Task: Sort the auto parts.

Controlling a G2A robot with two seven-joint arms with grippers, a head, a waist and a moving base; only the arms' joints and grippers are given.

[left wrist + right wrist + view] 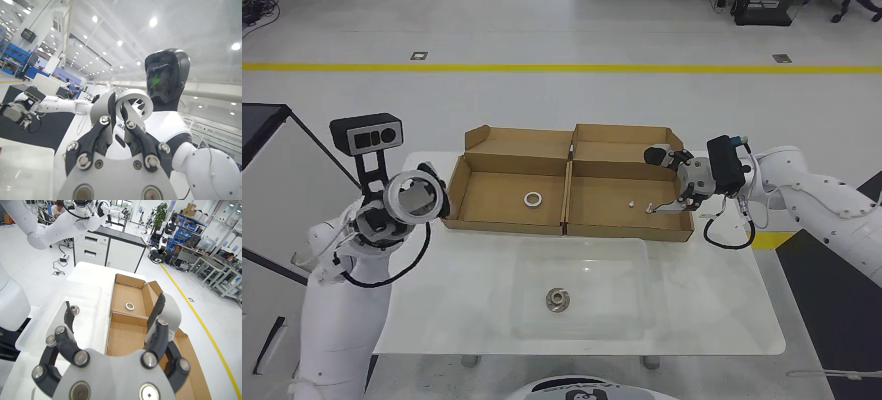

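Left gripper [117,107], close up: clamped on a large silver ring [134,94], one pad inside the hoop and one outside. Pinching the wall this way lets the ring stand clear above the fingers. In the top view this arm sits at the left of the frame, with the ring held over the left edge of the white table [722,300], just beside the left cardboard box [492,195]. A smaller ring [534,199] already lies on that box's floor, so my guess is like goes with like and this one is bound there.

Right gripper [113,313]: fingers spread wide, nothing between them. It hangs over the right cardboard box [602,205], right of frame centre, near two small pale bits [630,204] on the box floor. Empty, so free for the next pick, I judge.

Clear tray [627,300], lower middle of the frame: holds one flanged hub [558,298], probably the part left to sort
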